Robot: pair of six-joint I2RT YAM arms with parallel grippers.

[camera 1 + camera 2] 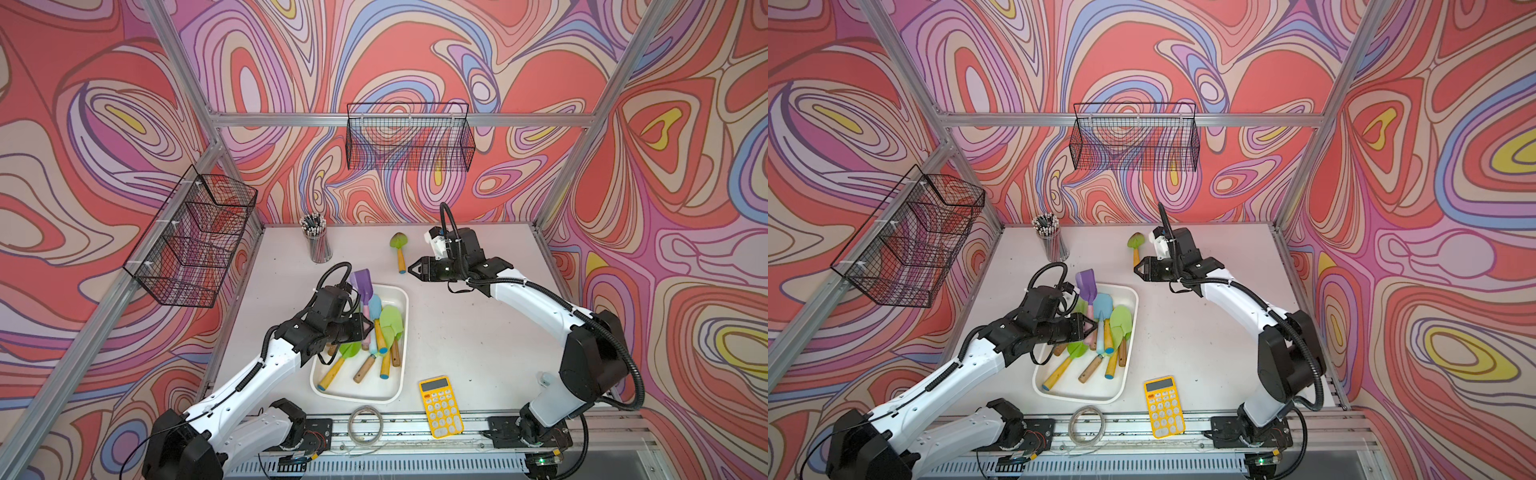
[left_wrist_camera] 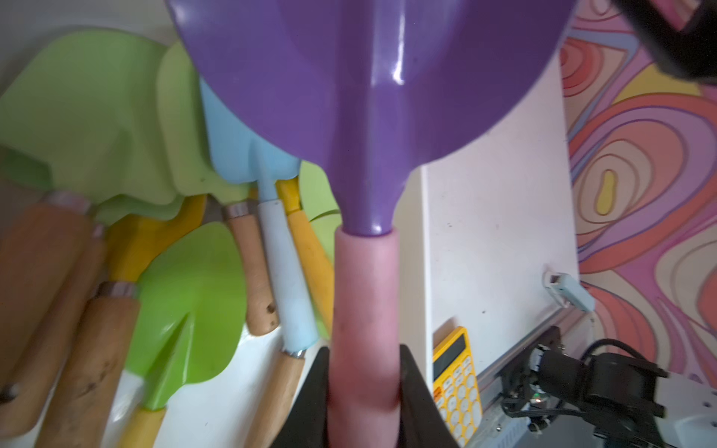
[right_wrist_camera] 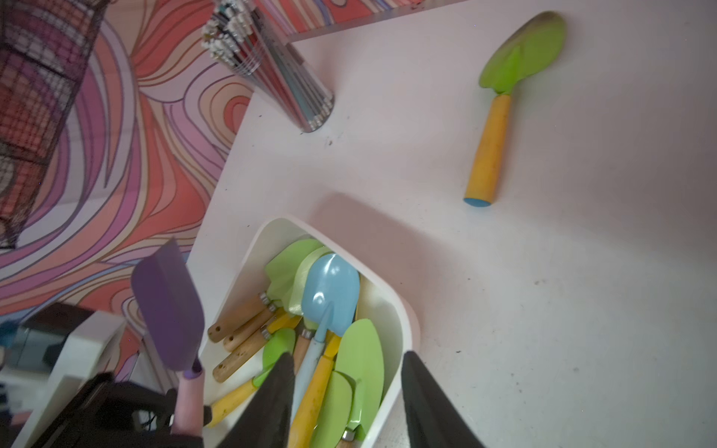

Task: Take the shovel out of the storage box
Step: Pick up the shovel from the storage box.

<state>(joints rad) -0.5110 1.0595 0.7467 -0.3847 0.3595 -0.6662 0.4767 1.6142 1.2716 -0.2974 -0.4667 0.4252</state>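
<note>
**Shovel held up over the box's far corner, not yet put down**

- Near edge: calculator (image 1: pixel 440 407) and wire coil (image 1: pixel 365 422) lie just off the box (image 1: pixel 349 390). If the carry comes back this way and the shovel drops, it lands on them.
- Box: the other shovels (image 1: pixel 380 340) are piled crosswise, blades over handles. A low exit could let the handle end catch one and drag it over the rim.
- Shovel (image 1: pixel 360 279): purple blade, pink handle. It is raised at the box's far-left corner with the blade past the rim. The wrist view shows it above a blue blade; I cannot tell whether they touch.
- Left pincer (image 1: pixel 365 326): clamped on the pink handle, with the whole blade out ahead of the grip. I judge the blade end heavy, so a quick swing may turn the handle in the jaws or let the blade droop. The handle looks soft and may give under the squeeze.
- Right pincer (image 1: pixel 411 268): jaws part-spread and empty, just beyond the box. If the shovel is carried across the surface (image 1: pixel 478 332) toward it, the arms may meet.
- Farther out: green shovel (image 1: pixel 400 249) lies flat on the surface, and the pencil cup (image 1: pixel 318 245) stands near the left arm's side. A wide sweep of the blade could tip the cup.
- Left wall: basket (image 1: pixel 195 237) hangs above the surface, a risk only if the lift goes high and outward.
</note>
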